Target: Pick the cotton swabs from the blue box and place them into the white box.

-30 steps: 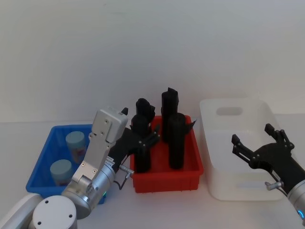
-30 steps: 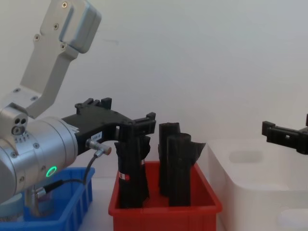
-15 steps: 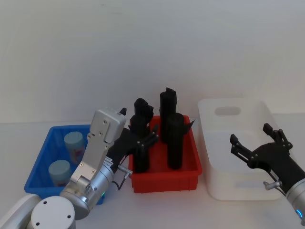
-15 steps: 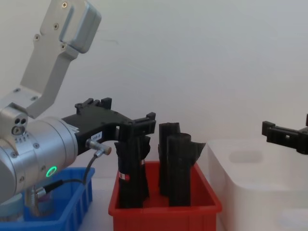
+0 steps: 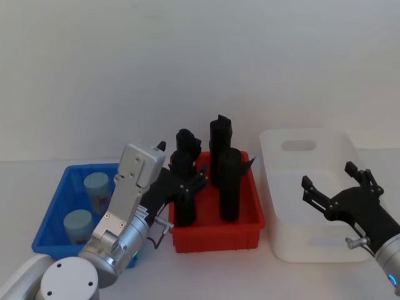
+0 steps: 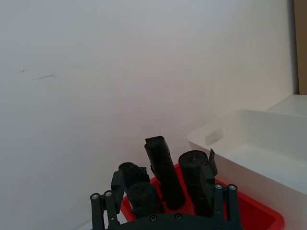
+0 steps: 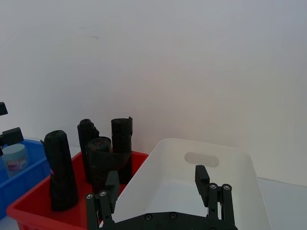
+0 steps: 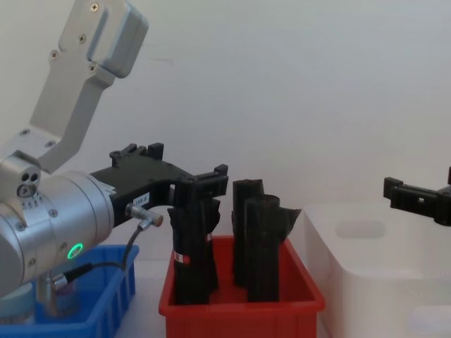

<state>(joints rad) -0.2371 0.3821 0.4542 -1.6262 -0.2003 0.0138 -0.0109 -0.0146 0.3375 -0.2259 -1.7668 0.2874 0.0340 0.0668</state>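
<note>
- The cotton swabs, two teal-lidded jars, stand upright in the blue box at the far left, one behind the other. Neither is in hand, so I judge no transfer has begun.
- The left gripper is spread wide and holds nothing. It is not over the jars at all. It points out over the near left corner of the red bin, with one finger close against the nearest of the black rolls.
- My main worry is that swinging this gripper back towards the blue box could drag a finger across that roll and topple it into its neighbours.
- The left arm's forearm also hangs above the blue box's right edge. A steep descent onto the nearer jar could clip the rim or shove the light box sideways.
- The jars look smooth and round. A grip that is off-centre could squirt one out or tip it.
- The white box sits just to the right of the red bin, with its wall taller than the red bin's. A jar carried low across could strike the rolls or that wall.
- The right gripper hovers over the white box's near side, fingers wide apart and empty. A drop by the left arm there risks a collision between the two.
</note>
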